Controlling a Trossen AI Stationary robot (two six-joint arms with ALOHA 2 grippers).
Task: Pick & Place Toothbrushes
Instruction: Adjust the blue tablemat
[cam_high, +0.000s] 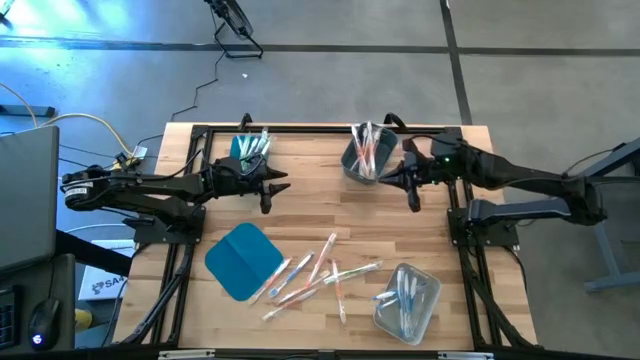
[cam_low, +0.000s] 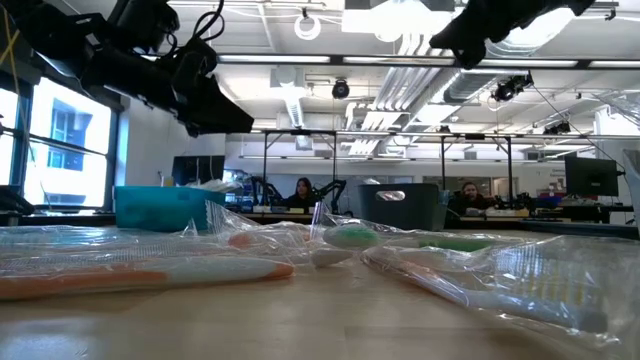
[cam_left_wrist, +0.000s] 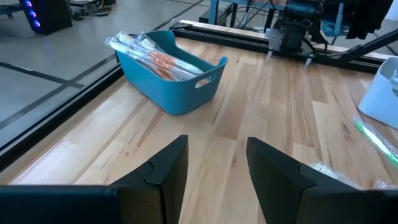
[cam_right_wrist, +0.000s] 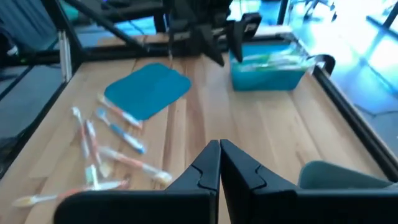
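Several loose toothbrushes (cam_high: 315, 275) in clear wrappers lie on the wooden table near its front, also visible in the right wrist view (cam_right_wrist: 106, 146). More toothbrushes stand in a teal bin (cam_high: 250, 150) at the far left, a grey bin (cam_high: 363, 157) at the far middle and a clear bin (cam_high: 408, 300) at the near right. My left gripper (cam_high: 278, 188) hovers open right of the teal bin (cam_left_wrist: 174, 81), nothing between its fingers (cam_left_wrist: 168, 165). My right gripper (cam_high: 408, 186) is shut and empty (cam_right_wrist: 219, 152), above the table beside the grey bin's near side.
A flat teal lid (cam_high: 243, 260) lies left of the loose toothbrushes. A black frame (cam_high: 330, 128) runs round the table's edges. Bare wood (cam_high: 340, 210) lies between the two grippers. In the low view, wrapped toothbrushes (cam_low: 200, 268) fill the foreground; people sit in the room behind.
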